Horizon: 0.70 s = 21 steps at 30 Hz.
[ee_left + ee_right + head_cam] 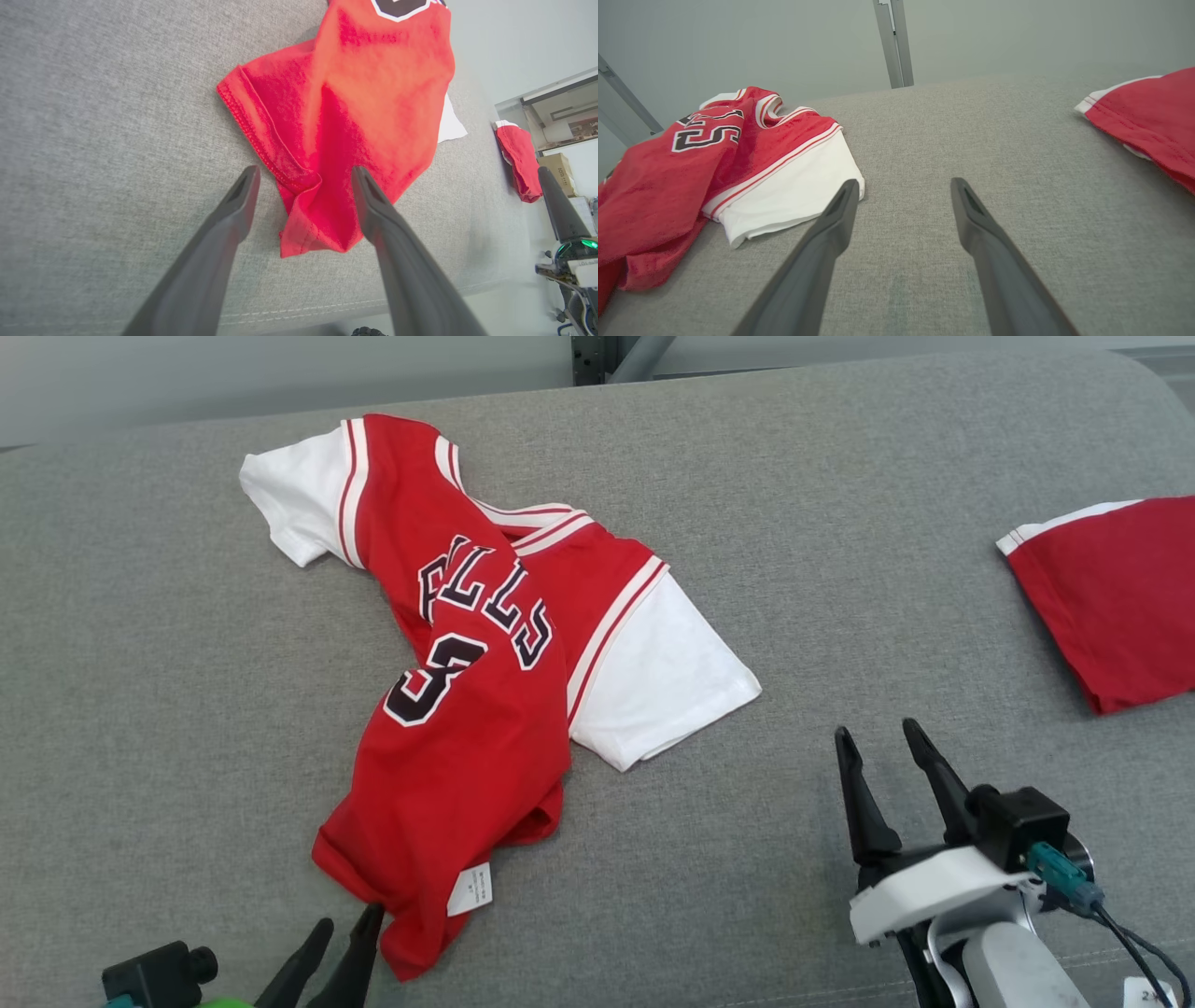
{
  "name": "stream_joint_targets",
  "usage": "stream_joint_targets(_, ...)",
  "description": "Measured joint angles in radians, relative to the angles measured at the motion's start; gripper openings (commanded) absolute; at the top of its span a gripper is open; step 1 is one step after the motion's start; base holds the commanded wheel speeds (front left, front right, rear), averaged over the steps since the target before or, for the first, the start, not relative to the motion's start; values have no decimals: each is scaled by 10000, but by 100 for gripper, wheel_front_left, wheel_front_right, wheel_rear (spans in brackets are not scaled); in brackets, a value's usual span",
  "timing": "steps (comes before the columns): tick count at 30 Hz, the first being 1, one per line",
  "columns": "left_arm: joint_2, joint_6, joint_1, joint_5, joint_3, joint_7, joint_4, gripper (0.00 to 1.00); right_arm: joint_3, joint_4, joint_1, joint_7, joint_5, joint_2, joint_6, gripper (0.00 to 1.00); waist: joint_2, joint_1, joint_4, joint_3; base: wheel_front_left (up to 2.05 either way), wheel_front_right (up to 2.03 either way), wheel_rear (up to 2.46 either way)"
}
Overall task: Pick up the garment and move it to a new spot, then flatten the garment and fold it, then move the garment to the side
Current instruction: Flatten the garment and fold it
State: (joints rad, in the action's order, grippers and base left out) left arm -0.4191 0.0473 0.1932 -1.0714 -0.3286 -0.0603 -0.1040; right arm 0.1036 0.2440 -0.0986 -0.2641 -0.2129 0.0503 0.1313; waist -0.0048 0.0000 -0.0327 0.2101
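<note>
1. Plainly, your garment (467,728) is a small red jersey with white short sleeves. It has red-and-white striped trim at the shoulders and neck, and dark, white-edged lettering and a numeral on the chest.
2. You find it lying crumpled on the grey cushion (140,709), left of centre in the head view. It runs from the collar at 11 o'clock down to the hem at 7 o'clock.
3. You can see the body twisted and bunched along its length. One sleeve lies at 11 o'clock and the other is spread flat toward the centre. A white label (470,889) shows near the hem.
4. Your left gripper (348,917) sits at 7 o'clock with its fingers spread. The left wrist view shows the hem corner lying loose on the cushion between them, not pinched.
5. Your right gripper (878,728) sits at 5 o'clock, fingers apart and holding nothing. It is over bare cushion, near the flat white sleeve but not touching it.
6. You also have a second red piece (1111,597) with white trim at 3 o'clock, well apart from the jersey.
</note>
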Motion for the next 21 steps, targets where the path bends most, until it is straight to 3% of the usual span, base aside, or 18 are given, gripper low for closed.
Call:
stream_joint_targets(7, -318, 918, 78, 920, 456, 656, -746, 100, 280, -63, -1120, 0, 533, -4, 0, 100, 0, 0, 276, -112, 0, 0, 0)
stream_joint_targets(11, -153, 1007, -605, 2161, 245, 1689, -974, 100, 171, -173, -1416, 0, 746, -2, 0, 100, 0, 0, 534, -199, 0, 0, 0)
stream_joint_targets(13, 36, 834, -1046, 2725, -217, 1964, -938, 100, 199, -192, -1419, 0, 763, -6, 0, 100, 0, 0, 630, -267, 0, 0, 0)
stream_joint_targets(18, 642, 671, -2327, 3398, -917, 2127, -297, 100, 464, -290, -1526, 0, 765, -21, 0, 100, 0, 0, 480, -387, 0, 0, 0)
stream_joint_targets(21, 644, 779, -2814, 3695, -909, 2115, 180, 100, 564, -324, -1536, 0, 763, -6, 0, 100, 0, 0, 205, -401, 0, 0, 0)
